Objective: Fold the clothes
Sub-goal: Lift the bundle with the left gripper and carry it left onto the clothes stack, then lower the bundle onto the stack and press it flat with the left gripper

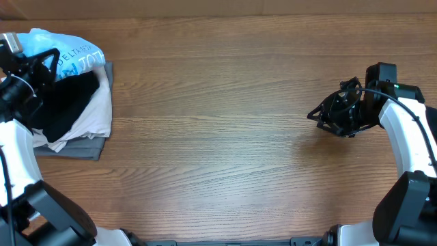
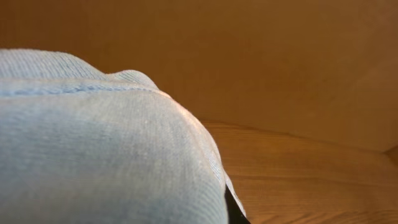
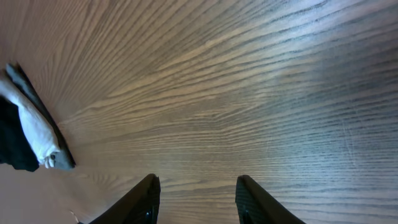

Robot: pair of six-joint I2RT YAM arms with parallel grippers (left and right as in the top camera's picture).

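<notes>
Lying at the left edge of the table [image 1: 218, 123], the clothes form one loose pile. A grey garment [image 1: 75, 147] is at the bottom, flat on the wood, with a white garment [image 1: 92, 116] crumpled on it. A black garment [image 1: 68, 102] is heaped over the white one. The sky-blue shirt [image 1: 75, 58] sits at the far end of the heap, its blue lettering facing up, touching the black cloth.

The left gripper [image 1: 46, 61] is high above the table, holding the near-left part of the shirt, its arm crossing the black garment. In the left wrist view the shirt [image 2: 93, 155] fills the lower left, right against the lens, with a stitched hem running across it. That cloth hides the fingers. The jaws are closed tight and the shirt is bunched around them, so the gripper pinches the shirt. A dark sliver shows under the cloth's edge; what it is cannot be told. Beyond it lie the table [image 2: 298, 180] and a plain brown wall [image 2: 249, 62].

The right gripper [image 1: 314, 115] is well apart from the pile, over bare wood on the right side, pointing left. From the right wrist, the right gripper [image 3: 196, 180] has its two fingers [image 3: 146, 199] standing partway apart with only wood grain between them; it holds nothing. Far off at the left of that view are the white garment [image 3: 28, 130], the black garment [image 3: 11, 140] and the edge of the grey garment [image 3: 40, 115].
</notes>
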